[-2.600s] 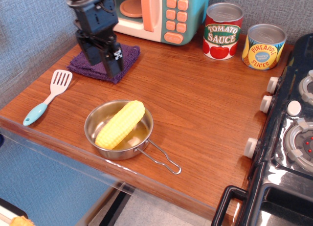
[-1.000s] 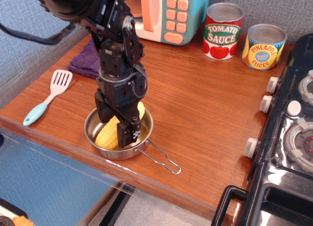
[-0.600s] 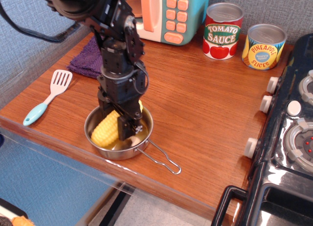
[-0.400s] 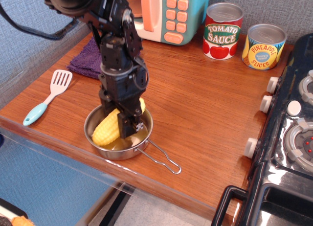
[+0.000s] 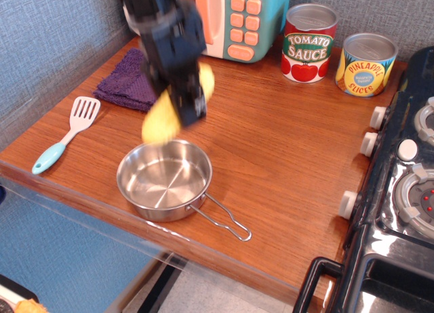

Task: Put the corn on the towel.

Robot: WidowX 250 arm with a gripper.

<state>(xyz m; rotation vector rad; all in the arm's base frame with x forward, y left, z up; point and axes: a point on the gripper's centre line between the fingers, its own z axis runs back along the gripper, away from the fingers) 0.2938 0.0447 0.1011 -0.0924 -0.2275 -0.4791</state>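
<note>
My gripper (image 5: 178, 101) is shut on the yellow corn (image 5: 161, 120) and holds it in the air above the far rim of the steel pan (image 5: 165, 179). The corn is blurred with motion and tilts down to the left. The pan is empty. The dark purple towel (image 5: 127, 86) lies at the back left of the counter, left of the gripper, and the arm hides its right part.
A white spatula with a teal handle (image 5: 66, 134) lies at the left edge. A toy microwave (image 5: 234, 18) stands at the back, with a tomato sauce can (image 5: 308, 43) and a pineapple can (image 5: 366, 64) to its right. A black stove (image 5: 400, 191) fills the right side.
The gripper came from the towel to the pan, closed on the corn and has lifted it out of the pan, up and toward the back. The pan is now empty.
</note>
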